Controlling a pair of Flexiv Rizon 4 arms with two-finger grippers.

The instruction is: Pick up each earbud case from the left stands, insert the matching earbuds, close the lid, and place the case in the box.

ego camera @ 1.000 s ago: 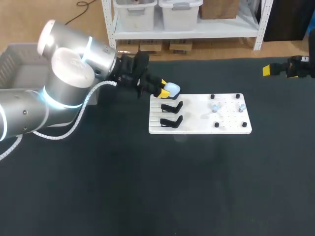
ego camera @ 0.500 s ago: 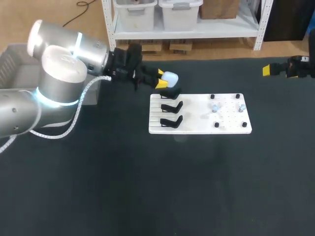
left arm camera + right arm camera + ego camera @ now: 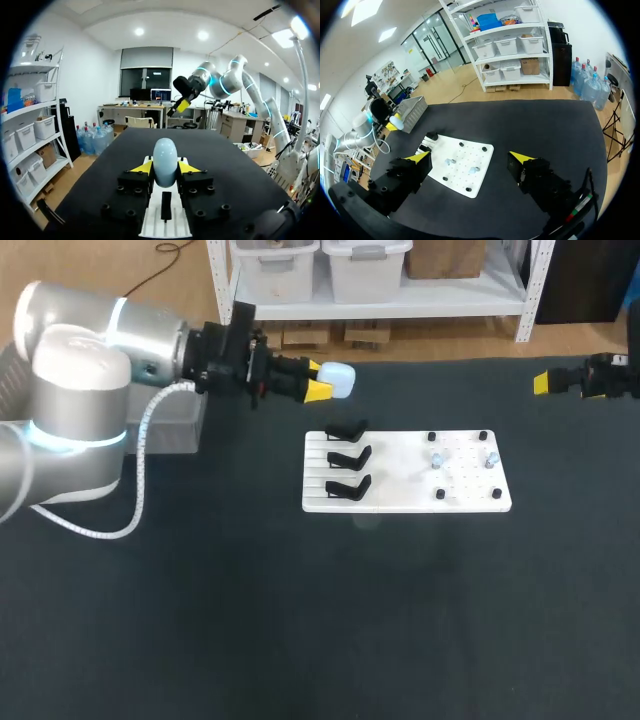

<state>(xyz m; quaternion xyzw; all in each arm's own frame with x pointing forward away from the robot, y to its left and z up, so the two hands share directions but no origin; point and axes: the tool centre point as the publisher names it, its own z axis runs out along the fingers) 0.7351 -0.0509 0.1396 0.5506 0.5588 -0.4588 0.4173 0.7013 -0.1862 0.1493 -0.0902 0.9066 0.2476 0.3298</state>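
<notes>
My left gripper (image 3: 318, 386) hovers behind the white board (image 3: 400, 490), shut on a pale blue earbud case (image 3: 338, 380). In the left wrist view the rounded case (image 3: 165, 152) stands pinched between the yellow tips of the left gripper (image 3: 165, 167). Three black stands (image 3: 346, 455) line the board's left part, all bare. Two small earbuds (image 3: 437, 458) sit among the pegs on its right part. My right gripper (image 3: 545, 383) hangs at the table's far right edge; in its own view the right gripper (image 3: 470, 157) is open and holds nothing.
A grey box (image 3: 180, 430) sits at the table's left edge, partly behind my left arm. Dark tabletop (image 3: 350, 620) stretches in front of the board. The right wrist view shows the board (image 3: 462, 172) ahead of its fingers and the box (image 3: 412, 107) beyond it.
My left gripper has lifted the case off the rearmost stand and carried it up and back, away from the board. The right arm has stayed still.
</notes>
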